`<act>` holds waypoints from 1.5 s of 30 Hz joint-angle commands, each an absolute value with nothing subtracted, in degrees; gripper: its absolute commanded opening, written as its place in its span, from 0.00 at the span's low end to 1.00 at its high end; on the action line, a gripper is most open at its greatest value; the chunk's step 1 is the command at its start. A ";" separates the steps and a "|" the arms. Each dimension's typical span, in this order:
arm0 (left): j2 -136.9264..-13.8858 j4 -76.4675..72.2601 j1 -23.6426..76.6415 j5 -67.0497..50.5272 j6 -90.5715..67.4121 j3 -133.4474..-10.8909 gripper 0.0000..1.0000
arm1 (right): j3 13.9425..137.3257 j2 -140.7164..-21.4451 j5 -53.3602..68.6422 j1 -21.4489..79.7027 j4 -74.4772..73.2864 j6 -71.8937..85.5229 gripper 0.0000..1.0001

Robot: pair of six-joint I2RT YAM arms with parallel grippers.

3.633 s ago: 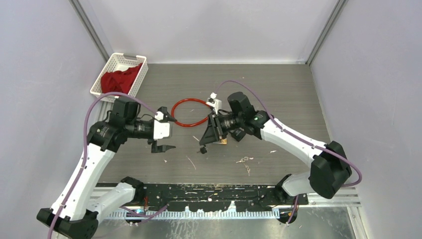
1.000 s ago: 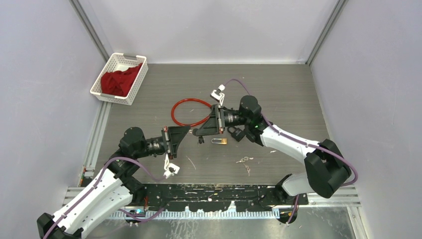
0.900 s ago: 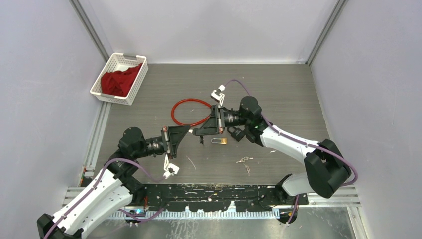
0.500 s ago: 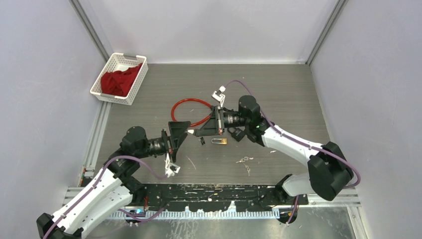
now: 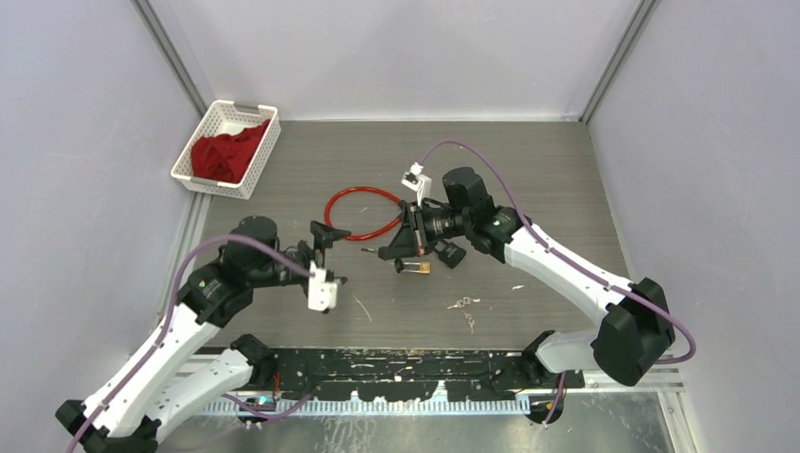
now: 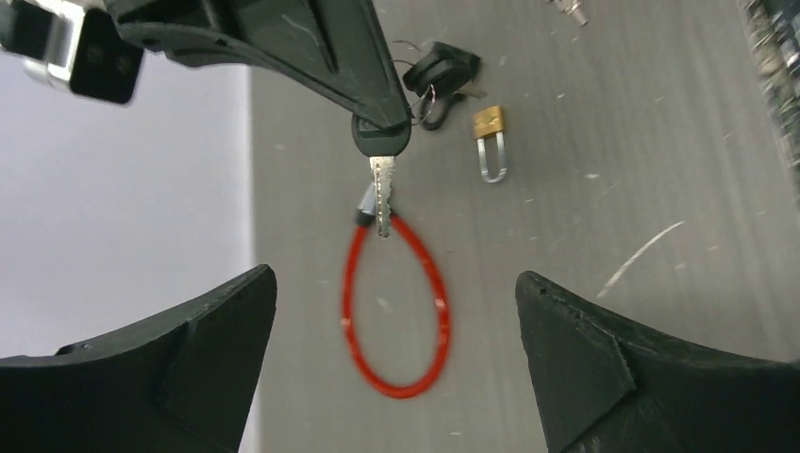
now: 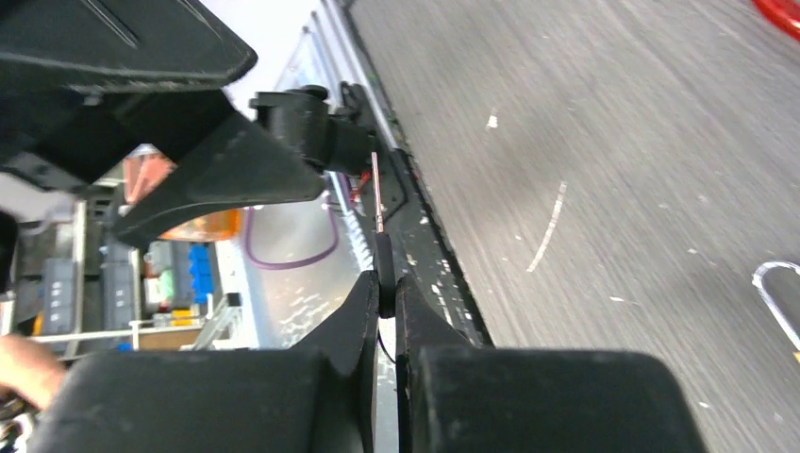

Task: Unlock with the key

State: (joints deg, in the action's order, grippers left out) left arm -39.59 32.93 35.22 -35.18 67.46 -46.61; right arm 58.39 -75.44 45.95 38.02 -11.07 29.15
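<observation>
Key [image 6: 380,160] is clamped by its black head between the closed fingers of the right gripper [image 7: 382,283]. Its silver blade sticks straight out past the fingertips, raised off the table [image 5: 547,179]. The left gripper [image 6: 393,276] faces it with its jaws spread wide and nothing between them. The blade points toward that gap and touches neither finger.

The padlock [image 6: 489,142] lies flat on the table just beside the right gripper, below its fingers, and neither gripper touches it. It has a brass body and a long silver shackle; I cannot tell whether the shackle is latched. A black padlock lies just beside the brass one, close under the right gripper.

A red loop [image 6: 396,311] lies on the table beyond the left gripper's open jaws, and in the left wrist view the blade tip overlaps its end. A few loose keys [image 5: 462,304] lie on the near side of the right gripper, well apart from it. A basket [image 5: 212,186] holding red cloth [image 5: 225,151] sits far off to the left gripper's far side.
</observation>
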 commanded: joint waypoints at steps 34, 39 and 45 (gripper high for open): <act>-121.11 46.02 51.33 -31.04 72.06 -103.28 0.99 | 57.69 -57.18 2.66 5.06 -44.80 25.97 0.01; -125.38 44.80 51.30 -33.68 72.93 -107.41 0.99 | 57.33 -56.50 4.02 4.99 -45.35 26.26 0.01; -129.91 46.48 51.19 -35.10 72.75 -111.95 0.99 | 57.04 -55.25 4.61 5.01 -46.16 26.29 0.01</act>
State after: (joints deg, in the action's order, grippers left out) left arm -127.92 46.89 51.16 -31.51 71.59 -107.94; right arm 55.42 -57.23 3.99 5.21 -46.02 26.70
